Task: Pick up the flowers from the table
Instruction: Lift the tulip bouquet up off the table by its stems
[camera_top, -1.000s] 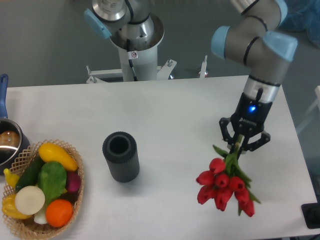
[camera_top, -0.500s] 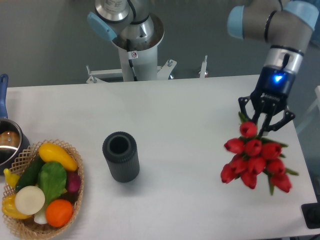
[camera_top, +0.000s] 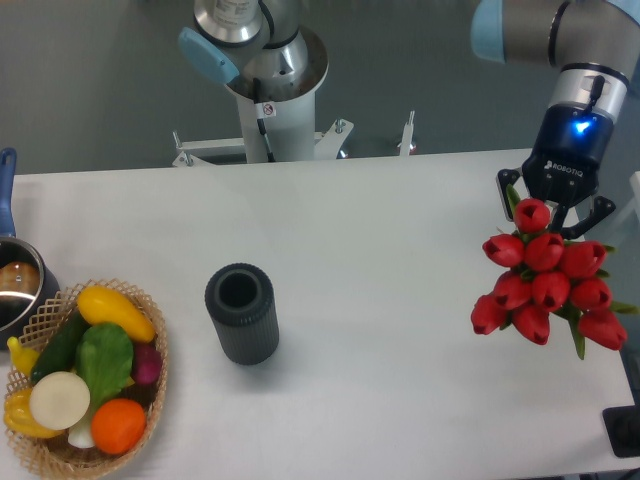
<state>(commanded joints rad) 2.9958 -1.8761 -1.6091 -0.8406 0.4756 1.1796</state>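
One bunch of flowers (camera_top: 548, 287) is seen at the right side of the scene, held clear above the right edge of the counter (camera_top: 360, 250). About ten red tulip heads can be counted, crowded together and turned toward the camera, with a few green leaves showing at their lower right. The stems are hidden behind the blooms, so the pale band cannot be seen. The fingers (camera_top: 557, 203) are closed on the flowers just above the topmost bloom; two dark fingers are visible, one at each side of it, below a blue light on the wrist.

Compared with the frame half a second earlier, the bunch has been carried farther right and higher in the picture, and it appears somewhat larger. A second earlier it hung lower and more to the left, with the green stems plainly visible under the fingers.

One dark ribbed cylinder (camera_top: 241, 312) stands upright left of centre on the counter, well apart from the flowers. One wicker basket (camera_top: 88, 375) of vegetables is placed at the near left, and one metal pot (camera_top: 17, 282) is partly seen at the left edge. None of these has been moved.
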